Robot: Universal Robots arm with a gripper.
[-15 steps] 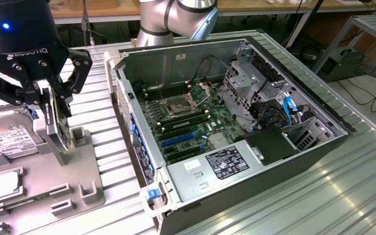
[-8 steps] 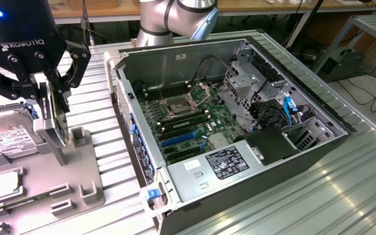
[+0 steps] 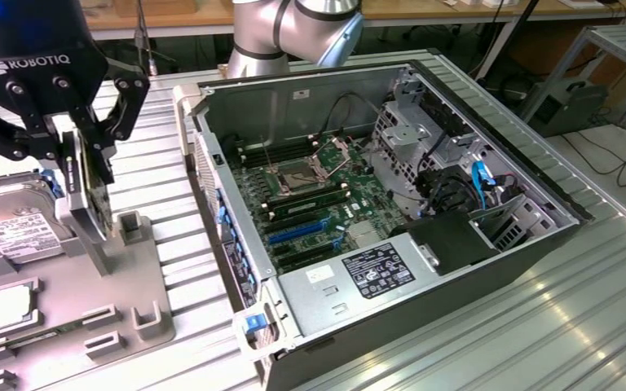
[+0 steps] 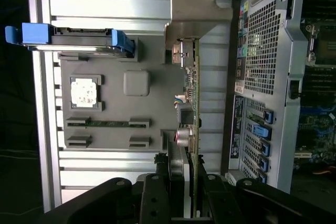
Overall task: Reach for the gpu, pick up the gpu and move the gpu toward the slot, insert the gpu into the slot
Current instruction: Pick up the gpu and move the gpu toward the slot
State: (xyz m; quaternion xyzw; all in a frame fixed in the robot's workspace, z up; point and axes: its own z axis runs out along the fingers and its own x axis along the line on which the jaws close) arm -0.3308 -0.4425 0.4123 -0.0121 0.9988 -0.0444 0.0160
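Holding gpu (image 3: 87,199) upright, tool (image 3: 74,159) clamped on it, at grey tray (image 3: 139,273), nr PC case (image 3: 280,106)

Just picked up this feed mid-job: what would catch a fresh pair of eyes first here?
The open computer case dominates the middle of the exterior view, lying on its side with the motherboard and its blue slots exposed. At that view's upper left, the black gripper is clamped on the gpu, which it holds on edge above a gray fixture beside a hard drive.
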